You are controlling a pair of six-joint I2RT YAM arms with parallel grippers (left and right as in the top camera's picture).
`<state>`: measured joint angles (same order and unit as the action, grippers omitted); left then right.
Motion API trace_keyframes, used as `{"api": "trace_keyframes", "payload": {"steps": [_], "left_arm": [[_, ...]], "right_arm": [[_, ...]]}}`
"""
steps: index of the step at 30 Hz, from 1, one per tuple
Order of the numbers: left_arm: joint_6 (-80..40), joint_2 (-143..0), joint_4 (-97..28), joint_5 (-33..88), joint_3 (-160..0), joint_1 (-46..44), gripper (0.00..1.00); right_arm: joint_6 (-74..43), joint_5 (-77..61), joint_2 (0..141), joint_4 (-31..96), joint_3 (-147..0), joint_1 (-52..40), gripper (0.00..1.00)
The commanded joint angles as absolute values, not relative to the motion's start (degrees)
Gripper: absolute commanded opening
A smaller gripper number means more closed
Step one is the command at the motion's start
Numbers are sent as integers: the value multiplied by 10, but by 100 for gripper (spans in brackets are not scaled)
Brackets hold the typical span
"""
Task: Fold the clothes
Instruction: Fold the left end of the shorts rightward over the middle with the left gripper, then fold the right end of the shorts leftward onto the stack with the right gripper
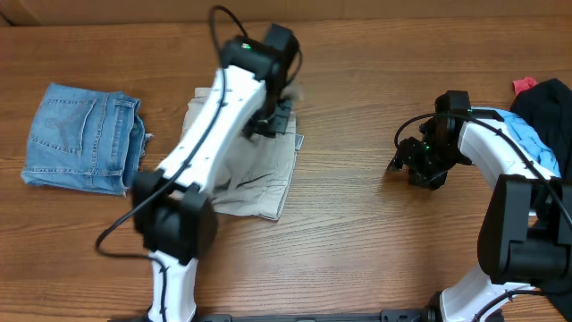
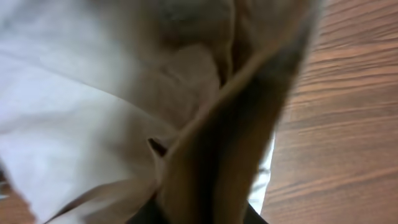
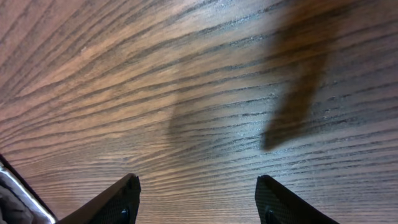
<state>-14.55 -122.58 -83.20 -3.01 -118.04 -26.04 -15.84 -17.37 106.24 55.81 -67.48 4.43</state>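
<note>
- Cream shorts (image 1: 255, 183): bunched flat on the table (image 1: 357, 241), about 9 o'clock from its centre, under the left arm. Part-folded, by my reading.
- Right gripper (image 3: 198, 199): at 3 o'clock, fingers spread, nothing between them, low over bare wood. Probably parked out of the way.
- Denim shorts (image 1: 80, 139): folded, at 9 o'clock of the cream pair, just apart. Look finished with.
- Left gripper (image 1: 268, 116): at the garment's 12 o'clock edge. The wrist view is filled with a raised ridge of cloth, and it is opening, letting go of the fold.
- Clothes heap (image 1: 547, 112): dark, blue and red, at 2 o'clock by the table edge.
- No bin, basket or tray visible.
</note>
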Motion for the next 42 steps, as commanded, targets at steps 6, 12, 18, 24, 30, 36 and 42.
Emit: {"api": "trace_keyframes", "payload": {"steps": [6, 12, 18, 24, 30, 36, 42], "left_arm": [[-163, -1251, -844, 55, -1230, -251, 100], [-121, -1216, -944, 100, -1379, -161, 100], [-108, -1214, -964, 94, -1347, -79, 4], [-120, -1215, -865, 102, -1209, -21, 6], [-120, -1215, -767, 140, -1058, -20, 7], [-133, -1215, -698, 135, -962, -18, 19], [-114, -1215, -707, 97, -959, -15, 23]], "right_arm": [[-133, -188, 1044, 550, -677, 46, 59], [-10, -383, 994, 533, -677, 39, 50], [9, -491, 926, 486, -677, -68, 36], [-145, -478, 969, 278, -676, -285, 36], [-258, -282, 1040, 143, -676, -430, 34], [-372, -170, 1115, 236, -676, -406, 33], [-456, -155, 1119, 389, -676, -309, 23]]}}
